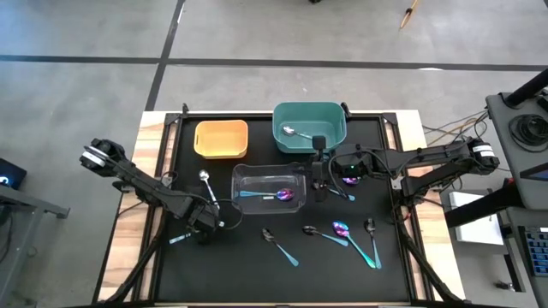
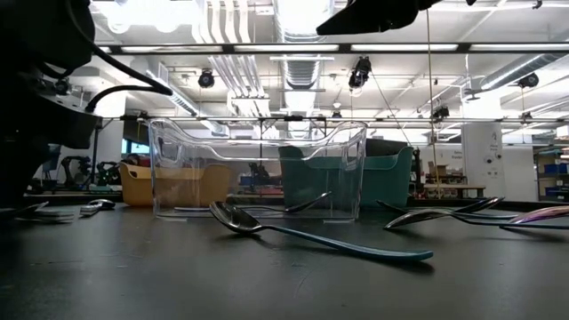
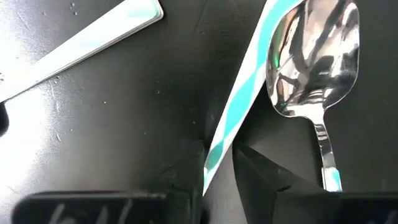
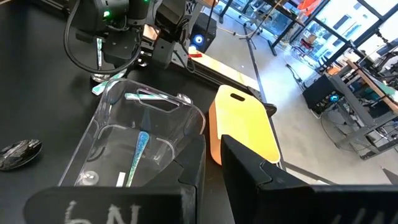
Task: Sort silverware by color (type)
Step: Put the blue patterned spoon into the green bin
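My left gripper points down at the black mat's near left, closing on a spoon's light-teal handle; that spoon's bowl is out of view. Beside it lie a silver-bowled spoon and another pale handle. My right gripper hovers shut and empty over the clear bin's right end. The clear bin holds a purple-bowled spoon, and the teal bin a silver one. More spoons lie flat on the mat at the near right. My left gripper is closing its two fingers around the teal handle, coming from above and lying across it. The handle runs away from the fingers over the mat. I cannot tell whether it is lifted off the mat.
An orange-yellow bin stands at the far left of the mat, next to the teal bin. A purple-bowled spoon lies under my right arm. A dark spoon lies at the mat's near middle. Wooden table edges flank the mat.
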